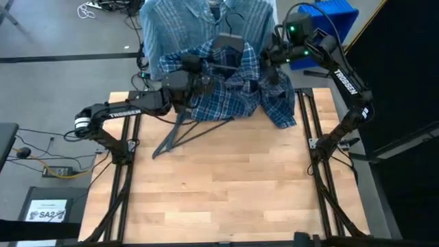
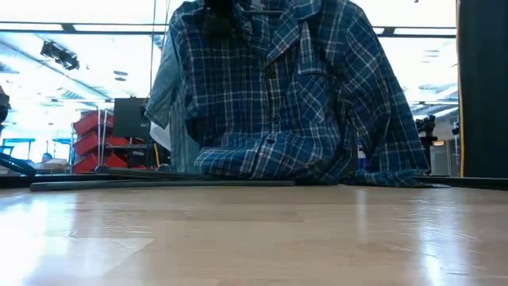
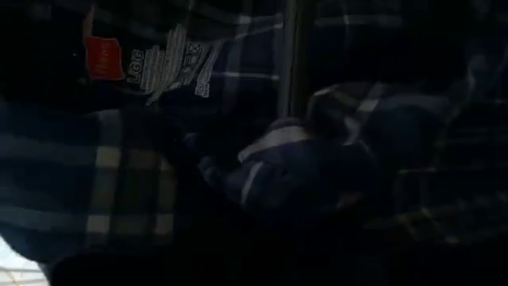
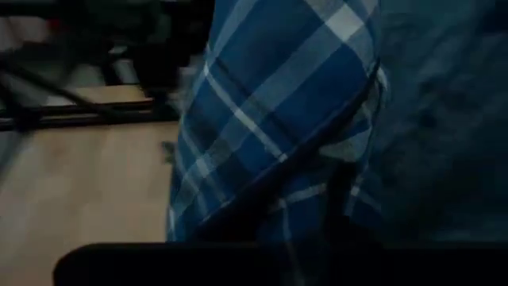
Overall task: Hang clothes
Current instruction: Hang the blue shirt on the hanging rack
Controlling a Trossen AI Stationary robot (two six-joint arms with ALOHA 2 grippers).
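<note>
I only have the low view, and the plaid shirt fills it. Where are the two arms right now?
Observer: From above, both reach into the plaid shirt at the table's far edge: the left pincer at its left side, the right pincer at its right.
Operator: And the dark bar lying on the wood?
Observer: That is a dark hanger lying flat, one end tucked under the shirt's hem.
Operator: Is either arm near the collar?
Observer: Probably the left one. Its wrist view shows the shirt's white neck label close ahead.
</note>
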